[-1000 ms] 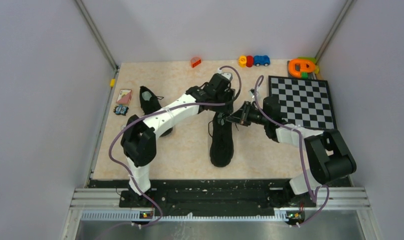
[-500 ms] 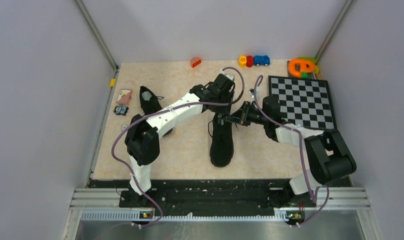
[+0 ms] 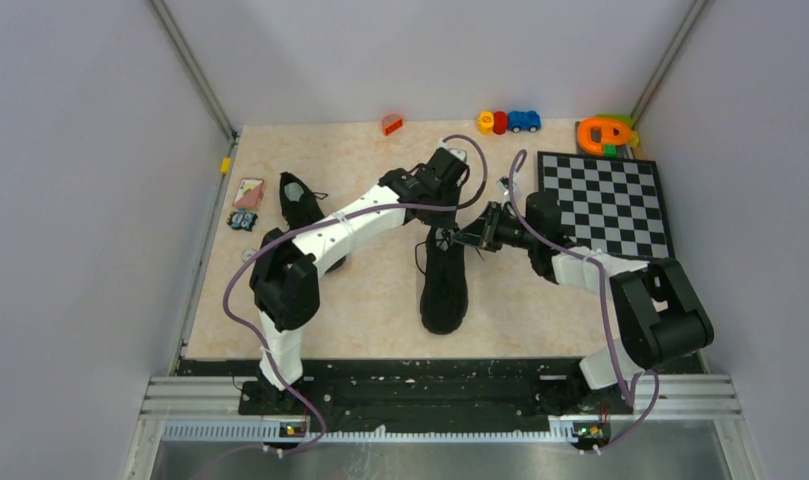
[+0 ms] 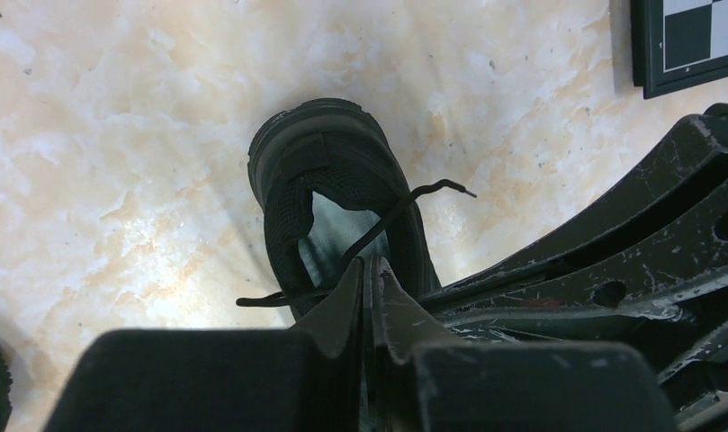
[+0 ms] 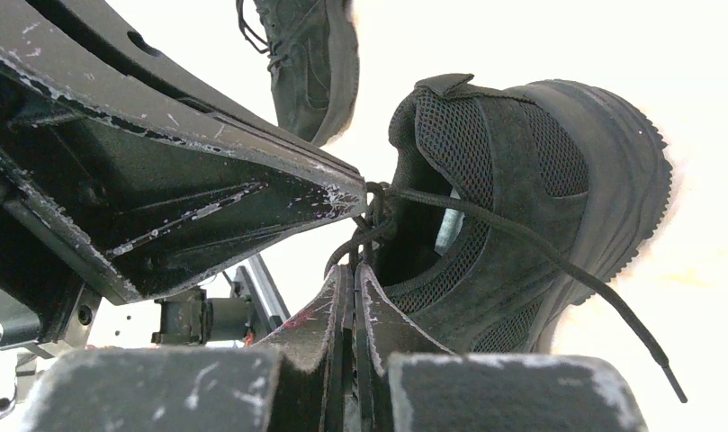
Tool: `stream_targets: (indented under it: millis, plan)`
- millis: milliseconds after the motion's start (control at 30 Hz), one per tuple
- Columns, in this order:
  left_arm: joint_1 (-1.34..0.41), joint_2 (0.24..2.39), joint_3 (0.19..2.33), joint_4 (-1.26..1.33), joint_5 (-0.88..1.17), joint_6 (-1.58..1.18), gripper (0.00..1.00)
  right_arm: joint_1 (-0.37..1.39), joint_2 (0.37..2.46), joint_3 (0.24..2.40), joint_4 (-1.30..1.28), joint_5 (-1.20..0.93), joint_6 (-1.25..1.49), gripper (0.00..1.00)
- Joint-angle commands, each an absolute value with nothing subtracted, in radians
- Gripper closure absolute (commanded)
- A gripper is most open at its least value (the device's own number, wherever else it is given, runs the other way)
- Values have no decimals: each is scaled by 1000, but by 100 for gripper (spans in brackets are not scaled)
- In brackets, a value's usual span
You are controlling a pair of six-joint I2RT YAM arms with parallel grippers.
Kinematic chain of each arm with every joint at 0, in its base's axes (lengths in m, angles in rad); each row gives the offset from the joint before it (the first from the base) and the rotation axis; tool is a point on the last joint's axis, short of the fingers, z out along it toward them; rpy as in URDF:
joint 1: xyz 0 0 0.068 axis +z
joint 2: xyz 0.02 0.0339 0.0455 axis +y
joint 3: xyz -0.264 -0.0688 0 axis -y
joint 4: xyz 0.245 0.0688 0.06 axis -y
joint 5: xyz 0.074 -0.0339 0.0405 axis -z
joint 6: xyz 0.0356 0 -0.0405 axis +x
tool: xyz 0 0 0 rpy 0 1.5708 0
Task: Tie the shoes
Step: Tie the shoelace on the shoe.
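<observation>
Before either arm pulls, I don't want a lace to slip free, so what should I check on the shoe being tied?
1. Left gripper closed: ok, jaws nearly together.
2. Lace pinched by it: cannot tell; the lace crosses right at its tips.
3. Right gripper closed: ok.
4. Lace strands pinched by it: cannot tell; they run down to its tips.
5. Shoe standing on its sole on the table: ok.
6. Other shoe apart from it: ok.
</observation>
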State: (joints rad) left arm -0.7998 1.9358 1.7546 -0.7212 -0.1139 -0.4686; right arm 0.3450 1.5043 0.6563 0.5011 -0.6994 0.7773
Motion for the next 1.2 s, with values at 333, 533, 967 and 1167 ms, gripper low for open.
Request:
stream_targets:
  millis: [333,533,967,1167]
  plan:
    - [-787,1859,1731,-660,-171,-513,100,358,1444,707,417,-656,697,100]
    - [-766,1761,1568,-541,-139,-557,100,359,1401,709,323,-616,642,100]
    - [-704,1512,1172,-228,-11,-627,100,358,1354,665,258,-598,605,100]
    - [-689,1430,1015,-79,53,-660,100,359,1313,631,204,-564,581,100]
